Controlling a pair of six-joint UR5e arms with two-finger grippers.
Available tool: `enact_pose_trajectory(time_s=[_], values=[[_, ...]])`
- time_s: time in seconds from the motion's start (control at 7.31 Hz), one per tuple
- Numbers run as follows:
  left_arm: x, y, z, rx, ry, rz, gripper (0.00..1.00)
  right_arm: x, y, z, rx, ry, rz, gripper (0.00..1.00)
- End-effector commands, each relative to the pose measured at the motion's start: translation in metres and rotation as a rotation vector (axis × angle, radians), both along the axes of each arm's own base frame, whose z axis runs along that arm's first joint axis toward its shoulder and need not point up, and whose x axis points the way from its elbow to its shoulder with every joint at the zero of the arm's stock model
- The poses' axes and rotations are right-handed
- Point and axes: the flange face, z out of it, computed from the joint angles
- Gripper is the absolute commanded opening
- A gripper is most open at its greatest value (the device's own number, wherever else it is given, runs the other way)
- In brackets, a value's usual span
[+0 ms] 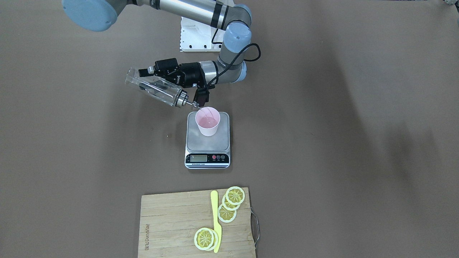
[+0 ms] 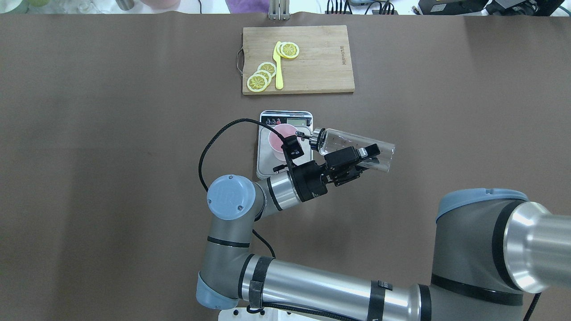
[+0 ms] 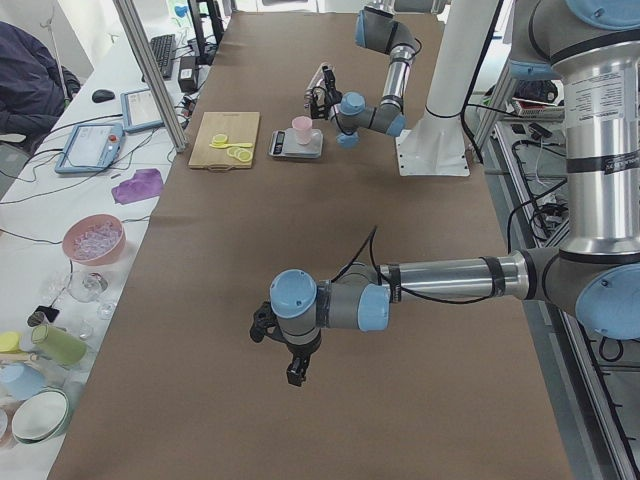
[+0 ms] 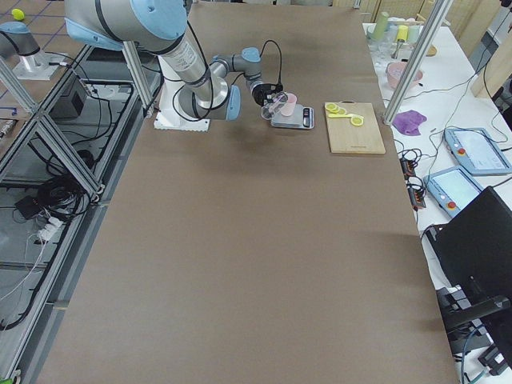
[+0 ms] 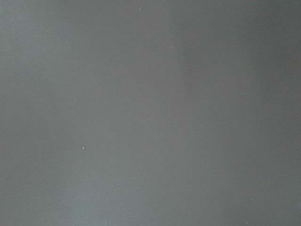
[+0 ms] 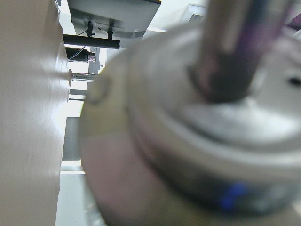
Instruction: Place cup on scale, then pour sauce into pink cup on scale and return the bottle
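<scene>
The pale pink cup point(image 1: 207, 122) stands upright on the silver platform of the scale point(image 1: 208, 145); both also show in the overhead view, cup point(image 2: 280, 136) and scale point(image 2: 267, 167). My right gripper point(image 1: 148, 80) is shut on the transparent bottle point(image 1: 154, 89) and holds it tilted, the metal spout point(image 1: 189, 104) down at the cup's rim. In the overhead view this gripper point(image 2: 362, 161) grips the bottle point(image 2: 357, 143) at mid-body. The right wrist view is filled by the blurred bottle neck point(image 6: 202, 141). My left gripper point(image 3: 293, 370) hangs low over bare table, far from the scale; I cannot tell whether it is open.
A bamboo cutting board point(image 1: 172, 225) with lemon slices point(image 1: 235, 196) and a yellow knife point(image 1: 216, 222) lies beyond the scale, toward the operators' side. The right arm's elbow point(image 2: 229, 203) is high over the table behind the scale.
</scene>
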Motion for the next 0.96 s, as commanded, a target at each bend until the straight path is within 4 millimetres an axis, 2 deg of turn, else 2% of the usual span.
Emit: enact_pose_trajectory(time_s=[0.0,0.82], values=[[0.000,0.000,0.000,0.000,0.000,0.000,0.98,0.000,0.000,0.000,0.000,0.000,0.000,0.00],[0.000,-0.001,-0.003,0.008,0.000,0.000,0.98,0.000,-0.005,-0.013,0.043,-0.032,0.000,0.00]])
